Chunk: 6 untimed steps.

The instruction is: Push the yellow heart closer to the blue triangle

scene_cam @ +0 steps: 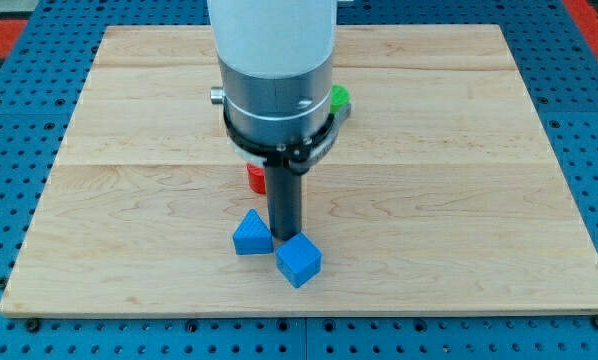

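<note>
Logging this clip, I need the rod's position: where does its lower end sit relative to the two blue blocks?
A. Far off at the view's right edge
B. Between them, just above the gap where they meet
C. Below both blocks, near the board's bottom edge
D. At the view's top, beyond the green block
B: my tip comes down between the blue triangle on the view's left and the blue cube on the view's right.

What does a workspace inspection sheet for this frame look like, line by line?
Surface: wooden board, pale planks.
Job's things: blue triangle below centre; yellow heart not visible.
Clutter: blue cube right of the triangle; red block and green block, both partly hidden by the arm.
Grippers: one; my tip sits between triangle and cube.
Cables: nothing seen.
Surroundings: blue perforated base; red patches at the top corners.
</note>
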### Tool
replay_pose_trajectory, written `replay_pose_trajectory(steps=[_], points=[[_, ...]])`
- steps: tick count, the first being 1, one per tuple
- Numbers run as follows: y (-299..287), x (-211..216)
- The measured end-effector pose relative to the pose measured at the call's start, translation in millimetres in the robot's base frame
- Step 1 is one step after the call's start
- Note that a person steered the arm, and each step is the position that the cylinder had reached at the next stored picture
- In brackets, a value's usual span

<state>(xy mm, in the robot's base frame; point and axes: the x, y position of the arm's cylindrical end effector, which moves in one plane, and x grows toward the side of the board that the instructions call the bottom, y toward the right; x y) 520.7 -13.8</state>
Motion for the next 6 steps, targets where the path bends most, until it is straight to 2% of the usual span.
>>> replay_pose_trajectory(steps=[1, 2, 3, 4, 5, 6], points=[[44, -59], [16, -98], [-42, -109], [-39, -171], [-88, -168], [-70, -109]])
